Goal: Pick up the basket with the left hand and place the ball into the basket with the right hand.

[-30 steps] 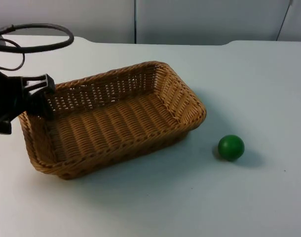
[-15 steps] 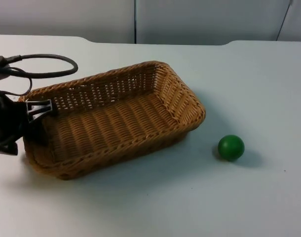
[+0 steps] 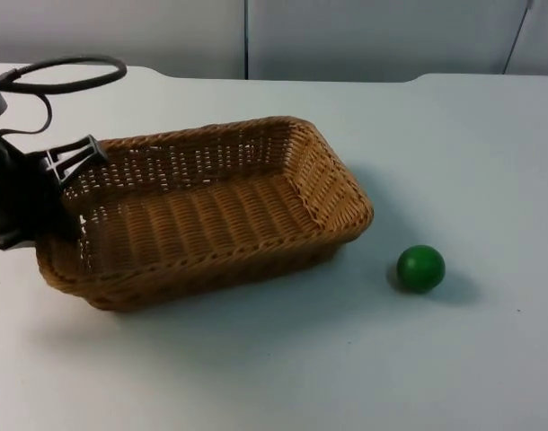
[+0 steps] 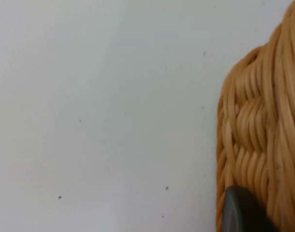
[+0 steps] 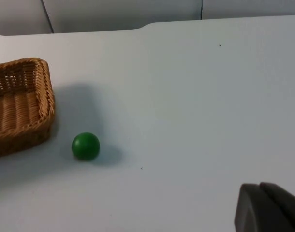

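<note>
The brown wicker basket [image 3: 332,184] lies left of the table's middle, and its weave [image 4: 263,135] is close up in the left wrist view. My left gripper [image 3: 67,199] is at the basket's left short wall, shut on the rim, with one black fingertip [image 4: 242,210] pressed against the wicker. A green ball [image 3: 421,268] rests on the white table to the right of the basket, about a ball's width from its right corner. In the right wrist view the ball [image 5: 85,146] sits beside the basket's corner [image 5: 47,94]. My right gripper [image 5: 269,205] hangs shut, well back from the ball.
White table top [image 3: 283,359] runs bare in front of the basket and around the ball. The grey partition wall [image 3: 346,36] closes the far edge of the table.
The left gripper has closed on the basket's left wall. The basket has swung and shifted a little, its left end now nearer the back. The ball has not moved.
</note>
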Tool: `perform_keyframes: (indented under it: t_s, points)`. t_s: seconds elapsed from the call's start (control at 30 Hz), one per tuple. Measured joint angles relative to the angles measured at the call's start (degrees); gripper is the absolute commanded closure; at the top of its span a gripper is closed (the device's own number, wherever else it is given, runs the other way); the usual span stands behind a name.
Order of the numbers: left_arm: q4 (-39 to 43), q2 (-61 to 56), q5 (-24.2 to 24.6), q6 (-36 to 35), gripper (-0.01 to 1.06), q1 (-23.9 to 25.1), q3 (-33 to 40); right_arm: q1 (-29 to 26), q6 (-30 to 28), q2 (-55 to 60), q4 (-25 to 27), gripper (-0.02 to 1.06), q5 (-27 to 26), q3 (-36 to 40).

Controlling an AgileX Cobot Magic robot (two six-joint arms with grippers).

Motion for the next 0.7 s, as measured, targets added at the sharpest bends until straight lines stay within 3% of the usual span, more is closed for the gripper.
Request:
perform_keyframes:
  t_s: [0.7]
  points:
    - [-2.2,-5.9,7.3,0.0,1.05,0.0,0.0,0.0,0.0,0.0,0.0,1.04,0.0,0.0]
